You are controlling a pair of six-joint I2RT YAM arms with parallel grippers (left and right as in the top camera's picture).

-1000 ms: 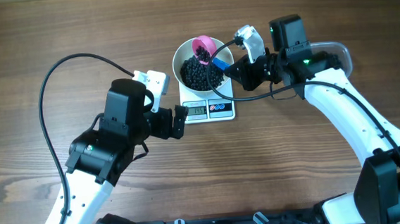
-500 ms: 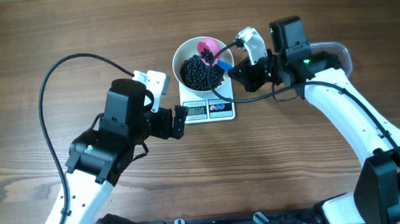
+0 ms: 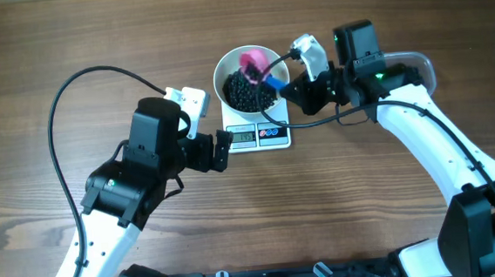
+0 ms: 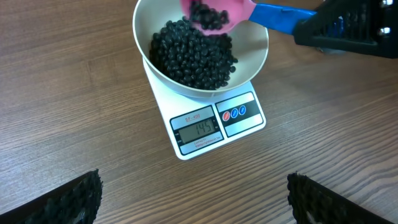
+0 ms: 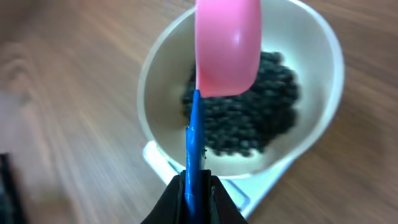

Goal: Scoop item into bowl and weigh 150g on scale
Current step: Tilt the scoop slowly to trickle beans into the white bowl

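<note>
Two arms flank the scale [image 3: 260, 136]: off its left side the left gripper [image 3: 223, 149] hovers well above the table [image 3: 92, 44], its fingers [image 4: 71, 196] spread wide and holding nothing. On top of the scale sits the bowl [image 3: 223, 77]. The item [image 3: 242, 88], a dark heap of beads, lies inside it, and a few more beads ride in the pink scoop [image 3: 253, 59], which is tilted over the bowl's far rim above the scale's back edge. Just right of the scale the right gripper [image 3: 289, 87] is clamped tight on the scoop's blue handle [image 5: 194, 134]. The step in hand looks like topping up: the display [image 4: 198, 129] seems to read 145, a little short of target. I judge that the beads in the scoop should go in by a slow roll of the wrist, a few at a time, with a pause for the reading to settle. The scoop should also be held clear of the bowl's rim so that no push adds false weight. The left wrist view best shows the digits and the beads inside the scoop. The right wrist view shows the scoop's underside and the grip on the handle, and the overhead view alone shows both arms against the scale.
</note>
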